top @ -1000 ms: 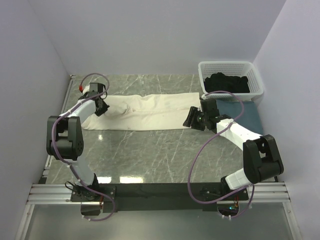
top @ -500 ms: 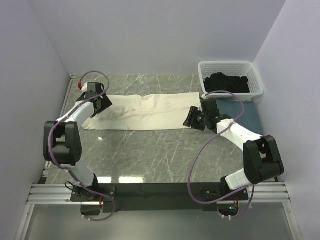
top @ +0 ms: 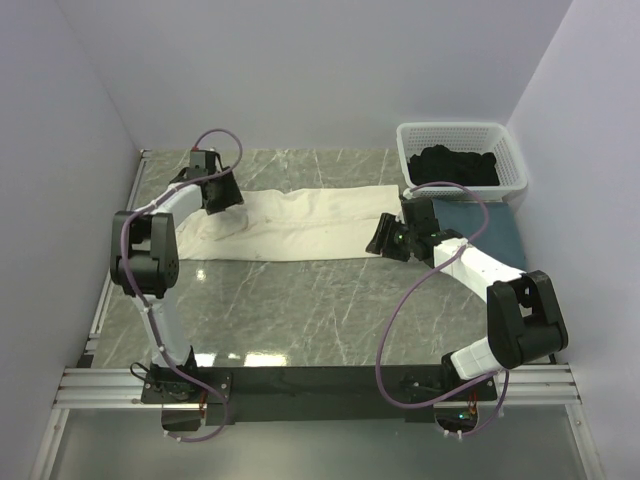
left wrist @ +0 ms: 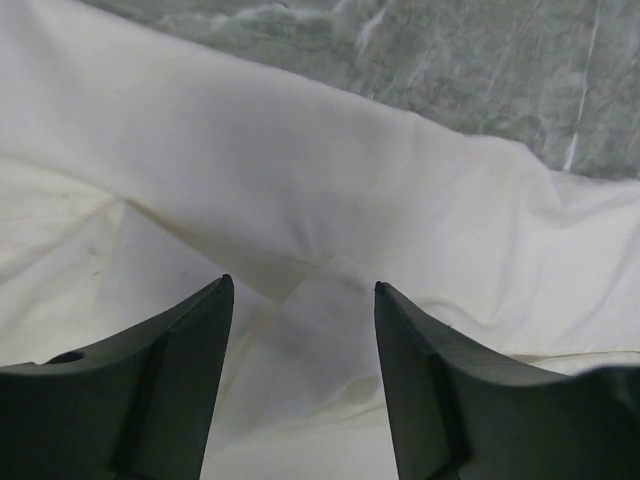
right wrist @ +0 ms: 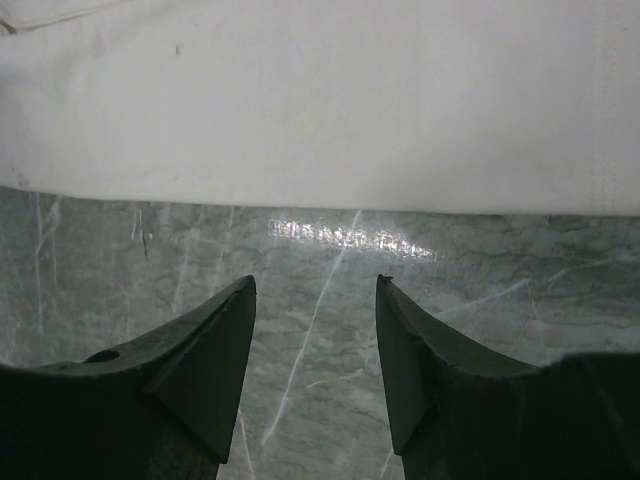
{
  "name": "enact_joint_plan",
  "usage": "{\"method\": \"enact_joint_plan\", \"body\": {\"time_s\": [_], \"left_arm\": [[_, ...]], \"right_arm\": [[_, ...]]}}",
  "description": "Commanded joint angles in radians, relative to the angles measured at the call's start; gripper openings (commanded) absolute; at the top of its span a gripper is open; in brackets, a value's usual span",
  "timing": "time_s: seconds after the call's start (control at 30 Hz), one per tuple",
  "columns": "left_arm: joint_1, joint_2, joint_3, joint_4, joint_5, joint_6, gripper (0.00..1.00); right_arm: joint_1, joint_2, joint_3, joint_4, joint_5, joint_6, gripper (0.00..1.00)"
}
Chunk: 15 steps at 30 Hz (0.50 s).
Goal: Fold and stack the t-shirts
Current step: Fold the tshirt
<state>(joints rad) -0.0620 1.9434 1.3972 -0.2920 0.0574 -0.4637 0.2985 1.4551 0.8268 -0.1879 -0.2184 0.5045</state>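
The counter [top: 320, 300] is boxed in by pale walls at the left, far and right sides, and its near edge is taken up by the rail carrying the arm bases. Between that rail and the cloth lies a broad stretch of bare marble. The white lattice basket [top: 515, 170] fills the far right corner, with the black t-shirt [top: 455, 165] bunched inside it. The slate-blue t-shirt [top: 490, 232] lies flat just in front of the basket, near the right wall, its left part hidden under the right arm.

The cream-white t-shirt [top: 300, 225] lies as a long band across the far half of the counter, from the left arm to just short of the basket. Its near edge runs fairly straight and its left end is rumpled.

The left end effector [top: 222, 192] is at the far left end of that band, near the band's far edge. In the wrist view its jaws stand released, with creased cream cloth [left wrist: 300, 170] under and beyond them and nothing between them. It seems to hover just above the fabric, though contact cannot be judged from here.

The right end effector [top: 385, 238] sits at the band's right end, on its near side. Its jaws are also released and grasp nothing. They point over bare marble, and the shirt's straight hem [right wrist: 320, 100] lies just beyond the fingertips, apart from them
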Motion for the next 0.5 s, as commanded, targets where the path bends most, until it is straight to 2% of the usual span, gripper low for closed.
{"method": "enact_joint_plan", "body": {"time_s": [0.0,0.27,0.43,0.47], "left_arm": [[-0.016,0.037,0.066,-0.004,0.067,0.063,0.63],[-0.035,0.126,0.111,-0.009,0.105,0.057,0.52],[-0.045,0.124,0.097,0.004,0.113,0.059,0.36],[-0.045,0.117,0.092,0.01,0.116,0.062,0.29]], "right_arm": [[-0.006,-0.038,-0.002,0.007,0.002,-0.003,0.58],[-0.007,-0.058,-0.018,-0.004,0.016,0.0,0.58],[-0.006,-0.073,-0.028,-0.012,0.024,0.0,0.58],[-0.006,-0.075,-0.029,-0.012,0.022,0.002,0.58]]}}
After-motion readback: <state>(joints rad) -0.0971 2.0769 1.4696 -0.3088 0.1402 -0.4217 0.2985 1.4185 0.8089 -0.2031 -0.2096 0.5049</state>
